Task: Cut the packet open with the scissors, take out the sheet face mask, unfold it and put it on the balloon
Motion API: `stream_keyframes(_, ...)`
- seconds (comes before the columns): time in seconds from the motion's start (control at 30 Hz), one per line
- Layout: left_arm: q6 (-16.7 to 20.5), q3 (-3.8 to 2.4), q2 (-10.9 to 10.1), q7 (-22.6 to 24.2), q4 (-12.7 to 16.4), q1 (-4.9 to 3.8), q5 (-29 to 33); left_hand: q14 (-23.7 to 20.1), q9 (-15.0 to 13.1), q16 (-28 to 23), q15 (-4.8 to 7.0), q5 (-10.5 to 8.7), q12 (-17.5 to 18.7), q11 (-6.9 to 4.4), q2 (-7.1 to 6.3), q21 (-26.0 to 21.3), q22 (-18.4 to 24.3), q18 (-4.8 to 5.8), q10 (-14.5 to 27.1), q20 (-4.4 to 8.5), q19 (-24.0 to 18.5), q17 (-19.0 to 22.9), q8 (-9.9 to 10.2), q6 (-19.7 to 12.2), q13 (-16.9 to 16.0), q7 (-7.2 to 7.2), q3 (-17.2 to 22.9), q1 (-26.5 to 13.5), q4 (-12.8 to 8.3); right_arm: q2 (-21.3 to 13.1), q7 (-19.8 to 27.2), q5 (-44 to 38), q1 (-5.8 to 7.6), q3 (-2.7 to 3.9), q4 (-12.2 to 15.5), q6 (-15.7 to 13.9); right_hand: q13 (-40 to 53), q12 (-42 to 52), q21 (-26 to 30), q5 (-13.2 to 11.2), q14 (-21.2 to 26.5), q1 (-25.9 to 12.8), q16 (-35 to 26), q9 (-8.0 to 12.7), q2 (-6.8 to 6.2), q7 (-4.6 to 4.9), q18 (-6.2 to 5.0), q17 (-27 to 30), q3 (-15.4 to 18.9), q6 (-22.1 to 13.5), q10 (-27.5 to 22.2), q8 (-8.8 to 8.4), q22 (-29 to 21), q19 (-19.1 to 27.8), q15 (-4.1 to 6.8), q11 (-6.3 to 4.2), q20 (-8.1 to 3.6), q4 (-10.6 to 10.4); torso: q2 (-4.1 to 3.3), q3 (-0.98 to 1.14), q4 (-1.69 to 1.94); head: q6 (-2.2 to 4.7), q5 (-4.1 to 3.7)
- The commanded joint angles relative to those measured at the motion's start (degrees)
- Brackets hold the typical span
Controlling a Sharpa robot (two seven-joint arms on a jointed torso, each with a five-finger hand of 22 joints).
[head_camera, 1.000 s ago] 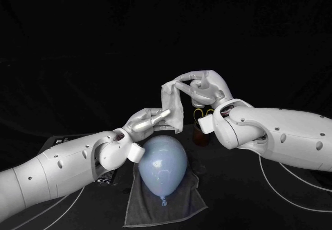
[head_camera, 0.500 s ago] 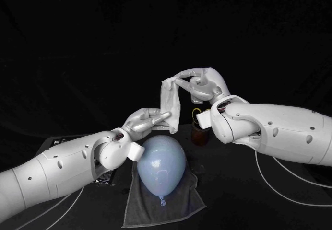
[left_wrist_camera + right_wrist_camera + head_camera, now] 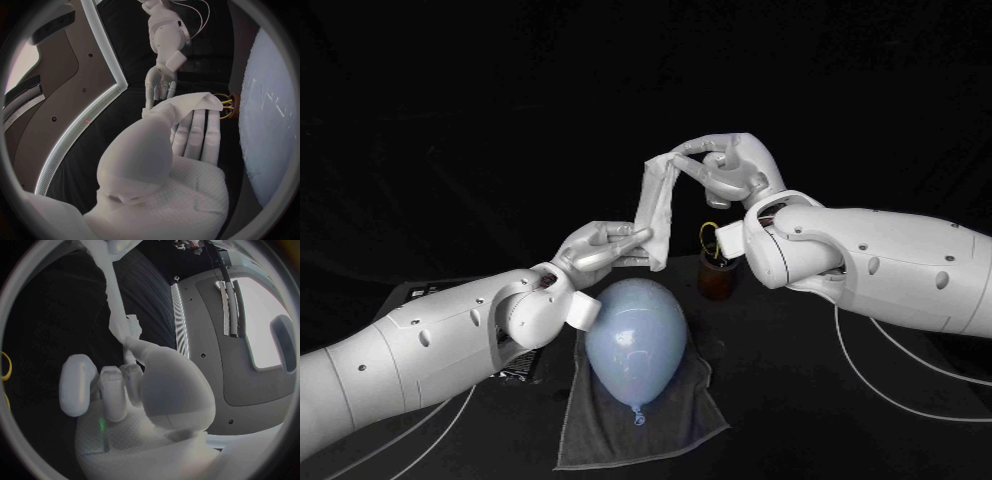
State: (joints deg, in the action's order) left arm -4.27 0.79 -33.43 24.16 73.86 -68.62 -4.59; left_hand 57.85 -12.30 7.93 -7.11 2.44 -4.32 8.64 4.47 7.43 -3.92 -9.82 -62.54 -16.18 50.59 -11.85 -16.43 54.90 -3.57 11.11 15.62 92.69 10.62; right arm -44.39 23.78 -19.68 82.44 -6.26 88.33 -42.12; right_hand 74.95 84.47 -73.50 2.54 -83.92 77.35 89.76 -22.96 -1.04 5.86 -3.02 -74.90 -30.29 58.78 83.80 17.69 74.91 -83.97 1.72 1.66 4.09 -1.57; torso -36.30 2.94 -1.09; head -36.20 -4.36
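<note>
White folded sheet mask [image 3: 653,210] hanging stretched in air between both hands, near far end of pale blue balloon [image 3: 635,335] lying on dark grey towel [image 3: 646,430]. Fingers of right hand [image 3: 726,168] pinching top end; fingers of left hand [image 3: 600,245] pinching bottom end. Best: separating layers slowly, without tearing.
</note>
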Motion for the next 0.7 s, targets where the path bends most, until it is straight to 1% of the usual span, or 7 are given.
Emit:
stream_keyframes(0.03, 1.5, -0.02, 0.0, 0.2, 0.3, -0.02, 0.9, 0.9, -0.9, 0.1, 0.03, 0.34, 0.2, -0.28, -2.05, -0.4, 0.0, -0.59, -1.0, -0.22, 0.3, -0.4, -1.4, 0.3, -0.1, -0.66, 2.7, -1.1, 0.3, -0.2, -0.4, -1.4, 0.13, 0.10, -0.6, 0.3, 10.5, 0.2, 0.3, 0.2, -6.1, 0.1, 0.2, -0.7, 0.68, -0.05, -0.27, -15.1, -0.3, 0.2, 2.6, 0.21, 10.7, 0.0, 0.50, -0.29, -0.29, 0.1, 0.04, 0.01, -0.01, -0.10, 0.02)
stream_keyframes(0.07, 1.6, -0.02, -0.1, 0.2, 0.4, -0.02, 0.9, 1.1, -1.1, 0.2, 0.11, 0.31, 0.1, -0.39, -2.46, -0.4, 0.0, -0.58, -1.3, -0.23, 0.3, -0.5, -1.7, 0.5, -0.1, -0.80, 2.9, -1.2, 0.3, -0.2, -0.7, -1.5, 0.13, 0.10, -0.7, 0.4, 10.5, 0.2, 0.3, 0.2, -6.1, 0.1, 0.2, -0.7, 0.68, -0.05, -0.27, -15.1, -0.3, 0.2, 2.6, 0.21, 10.7, 0.0, 0.50, -0.29, -0.29, 0.1, 0.04, 0.01, -0.01, -0.10, 0.02)
stream_keyframes(0.13, 1.8, -0.02, -0.2, 0.2, 0.7, -0.01, 1.0, 1.7, -1.8, 0.5, 0.38, 0.30, -0.1, -0.77, -4.01, -0.5, 0.0, -0.58, -2.1, -0.24, 0.4, -0.9, -3.0, 1.3, -0.2, -1.40, 3.3, -2.2, 0.4, -0.4, -1.3, -1.9, 0.13, 0.09, -1.0, 0.5, 10.5, 0.1, 0.5, 0.2, -6.1, 0.1, 0.2, -0.7, 0.65, -0.04, -0.31, -15.1, -0.3, 0.1, 2.6, 0.23, 10.6, 0.1, 0.50, -0.29, -0.29, 0.1, 0.03, 0.01, -0.03, -0.12, 0.13)
stream_keyframes(0.3, 1.8, -0.02, -0.9, 0.0, 1.8, 0.00, 1.0, 3.6, -3.3, 1.4, 1.23, 0.30, -0.7, -1.73, -6.57, -0.5, 0.0, -0.62, -4.5, -0.21, 0.9, -1.8, -5.8, 2.5, -0.3, -2.52, 3.5, -3.3, -0.3, -0.8, -2.5, -2.4, 0.01, 0.01, -1.1, 1.0, 10.5, 0.1, 0.5, 0.2, -6.1, 0.1, 0.2, -0.8, 0.62, -0.04, -0.32, -15.1, -0.3, 0.1, 2.6, 0.26, 10.6, 0.1, 0.50, -0.29, -0.29, 0.2, -0.03, 0.03, -0.01, 0.08, 0.45)
stream_keyframes(0.5, 0.4, -0.02, -2.6, -0.9, 4.2, 0.04, 1.2, 4.9, -4.4, 2.1, 1.93, 0.32, -1.0, -2.46, -8.07, 0.2, -0.3, -0.83, -6.4, 0.25, 2.7, -2.8, -8.0, 2.8, -0.3, -2.89, 4.0, -3.4, -1.3, -1.5, -3.9, -2.6, -0.42, -0.25, 0.0, 1.8, 10.4, 0.1, 0.7, 0.2, -6.1, 0.1, 0.2, -0.8, 0.61, -0.04, -0.35, -15.1, -0.3, 0.1, 2.6, 0.28, 10.6, 0.2, 0.50, -0.29, -0.29, 0.2, -0.03, 0.05, 0.00, 0.09, 1.04)
stream_keyframes(0.57, 0.1, -0.02, -3.1, -1.1, 4.9, 0.05, 1.3, 5.1, -4.5, 2.2, 2.00, 0.32, -1.0, -2.52, -8.16, 0.4, -0.4, -0.82, -6.6, 0.38, 3.0, -3.0, -8.2, 2.7, -0.3, -2.81, 4.2, -3.3, -1.6, -1.6, -4.3, -2.6, -0.71, -0.33, 0.4, 2.1, 10.4, 0.1, 0.7, 0.2, -6.1, 0.1, 0.2, -0.8, 0.61, -0.04, -0.35, -15.1, -0.3, 0.1, 2.6, 0.28, 10.6, 0.2, 0.50, -0.29, -0.29, 0.2, -0.01, 0.03, 0.03, 0.11, 1.16)
stream_keyframes(0.7, -0.5, -0.01, -3.8, -1.5, 5.7, 0.07, 1.3, 5.2, -4.5, 2.3, 2.21, 0.34, -1.1, -2.32, -8.22, 0.8, -0.5, -0.78, -7.0, 1.12, 3.7, -3.3, -8.2, 1.9, -0.3, -1.72, 5.8, -1.4, -3.9, -1.6, -4.7, -2.6, -1.22, -0.42, 1.3, 2.4, 10.4, 0.0, 0.9, 0.2, -6.1, 0.1, 0.2, -0.8, 0.60, -0.03, -0.39, -15.1, -0.3, 0.1, 2.5, 0.29, 10.5, 0.3, 0.50, -0.28, -0.29, 0.2, 0.02, 0.02, 0.09, 0.03, 1.34)
